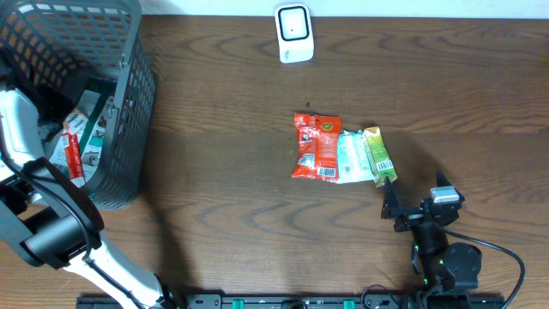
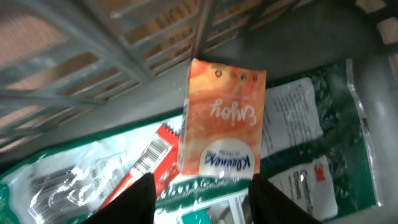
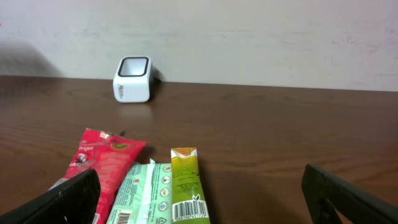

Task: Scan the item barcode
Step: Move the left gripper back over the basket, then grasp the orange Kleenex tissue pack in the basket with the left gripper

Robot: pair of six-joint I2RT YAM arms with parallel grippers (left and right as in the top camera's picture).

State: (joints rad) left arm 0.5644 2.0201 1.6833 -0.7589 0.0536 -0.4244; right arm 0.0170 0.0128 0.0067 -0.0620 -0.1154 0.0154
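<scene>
In the left wrist view my left gripper [image 2: 202,200] hangs open inside the grey basket [image 1: 129,103]. Its dark fingertips [image 2: 142,200] stand either side of the lower edge of an orange tissue packet [image 2: 224,118]; I cannot tell whether they touch it. Under that packet lie a red pack with a barcode [image 2: 152,155] and clear green-printed bags [image 2: 311,143]. The white scanner [image 1: 294,34] stands at the table's far edge. My right gripper [image 1: 391,206] is wide open and holds nothing, just short of a green pack [image 3: 186,186] whose barcode faces up.
On the table, beside the green pack [image 1: 377,154], lie a mint-green pack [image 1: 350,157] and a red pack [image 1: 316,148]. The basket fills the far left corner, with my left arm [image 1: 17,129] reaching into it. A wall stands behind the scanner [image 3: 132,79].
</scene>
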